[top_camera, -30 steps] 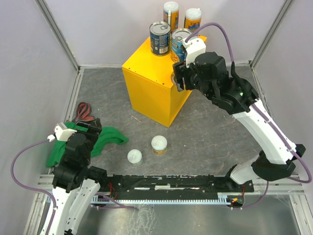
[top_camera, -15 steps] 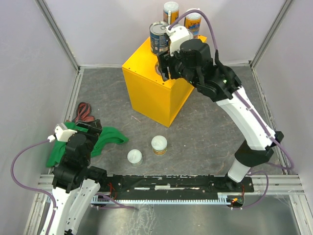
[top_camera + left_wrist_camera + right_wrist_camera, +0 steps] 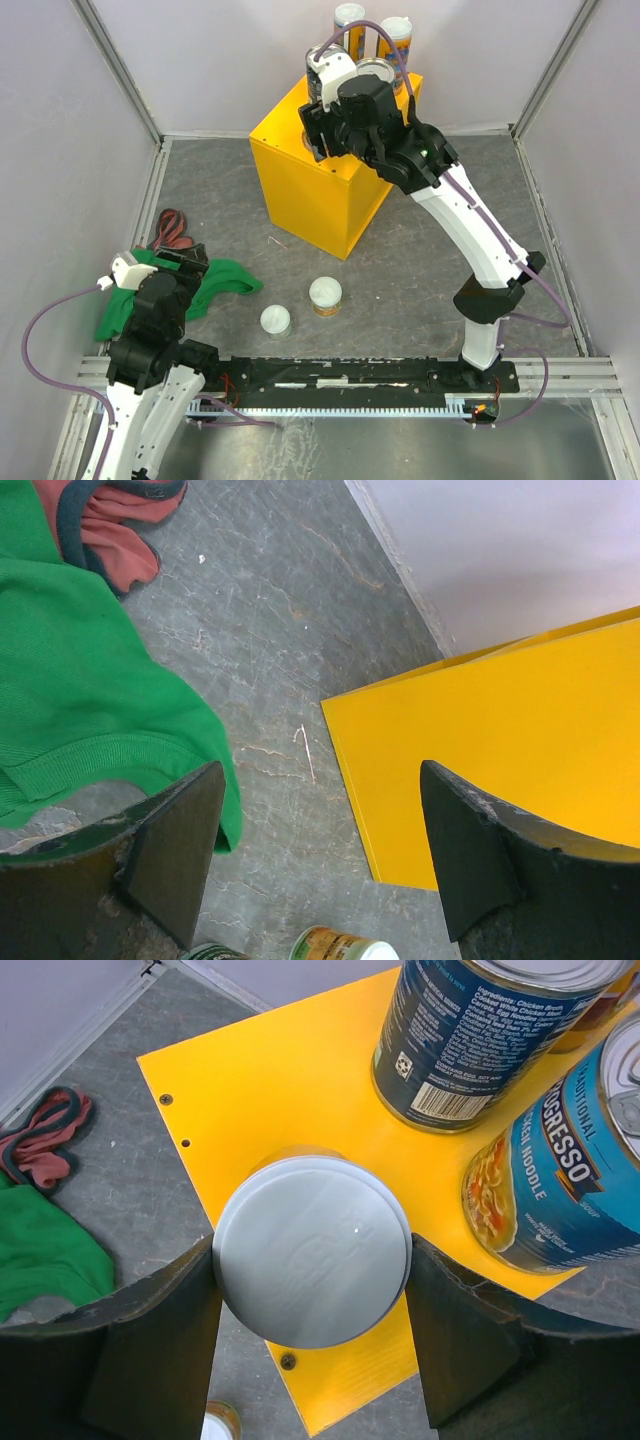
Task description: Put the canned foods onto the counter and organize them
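Short can [image 3: 310, 1245] is clamped by the right gripper [image 3: 312, 1295] over the counter [image 3: 270, 1090], at its free corner, presumably to be set clear of the blue cans [image 3: 470, 1040]; the left gripper [image 3: 320, 850] is held wide open, empty, above the floor [image 3: 280, 600] by the green cloth [image 3: 90, 680].

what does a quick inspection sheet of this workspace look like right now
surface: grey table, stone-patterned
job's things: yellow counter carries two blue cans and two orange cans; held short can over its top; two loose short cans on the table
clutter: green cloth, red cloth beside it
grippers: right gripper shut on held short can; left gripper open, empty
cables: purple cables, one per arm
surroundings: pale walls on three sides
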Robot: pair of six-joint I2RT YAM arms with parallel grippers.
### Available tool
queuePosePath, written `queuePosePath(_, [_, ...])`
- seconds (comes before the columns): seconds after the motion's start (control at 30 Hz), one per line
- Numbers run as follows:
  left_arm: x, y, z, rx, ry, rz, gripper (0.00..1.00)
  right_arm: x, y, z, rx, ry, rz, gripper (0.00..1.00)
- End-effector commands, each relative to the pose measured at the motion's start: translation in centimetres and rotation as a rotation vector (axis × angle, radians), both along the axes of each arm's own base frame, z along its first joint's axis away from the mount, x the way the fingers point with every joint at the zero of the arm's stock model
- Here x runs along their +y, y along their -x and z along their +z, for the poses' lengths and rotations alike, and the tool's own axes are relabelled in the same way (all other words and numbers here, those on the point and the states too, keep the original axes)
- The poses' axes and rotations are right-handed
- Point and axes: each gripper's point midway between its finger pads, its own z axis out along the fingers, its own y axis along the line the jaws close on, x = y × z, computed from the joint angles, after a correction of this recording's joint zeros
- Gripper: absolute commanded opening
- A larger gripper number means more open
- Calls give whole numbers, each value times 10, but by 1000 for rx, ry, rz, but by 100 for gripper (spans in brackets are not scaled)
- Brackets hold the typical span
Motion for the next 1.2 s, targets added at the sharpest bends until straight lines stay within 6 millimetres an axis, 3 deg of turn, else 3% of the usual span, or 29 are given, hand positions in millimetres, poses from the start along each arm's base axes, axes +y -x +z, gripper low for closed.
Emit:
queuePosePath(0.0, [4,-1,19,-46,5,21,85,2,-3,45,-118,-96,-4,41])
queuePosePath(0.27, [3,-4,22,-44,-8,16,85,9,-15,37,-118,-80,-17,54])
queuePosePath(0.53, [3,-4,21,-37,-13,14,85,15,-24,28,-108,-77,-22,77])
queuePosePath(0.7, [4,-2,20,-33,-14,19,85,16,-30,23,-101,-77,-26,85])
queuePosePath(1.0, [6,2,18,-31,-4,27,85,11,-35,22,-100,-81,-38,87])
queuePosePath(1.17, [4,2,15,-31,9,24,85,12,-33,16,-85,-89,-27,82])
